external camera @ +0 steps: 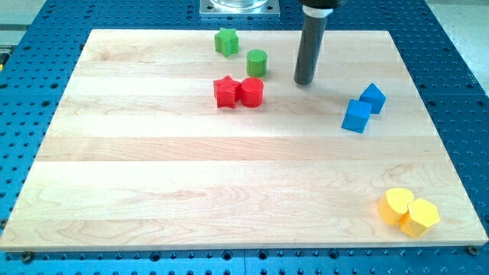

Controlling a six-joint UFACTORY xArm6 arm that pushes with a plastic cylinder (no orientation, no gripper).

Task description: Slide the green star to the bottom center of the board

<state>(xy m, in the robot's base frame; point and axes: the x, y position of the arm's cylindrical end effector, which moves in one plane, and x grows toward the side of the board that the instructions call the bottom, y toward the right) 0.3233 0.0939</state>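
While the green star [225,41] lay near the view's top edge of the bench [229,176], left of centre, my tip [305,81] stood well to its right, beyond the green cylinder [257,62] and touching no block. No claw was fitted, so no open or closed state could be told; only a rod was seen. The star was judged small, rigid and light, likely to slide easily on the smooth wood yet to twist off a rounded tip because of its points. Contact was best made on its far side, at a notch. The red star [225,92] and red cylinder [251,92] lay on the downward path.
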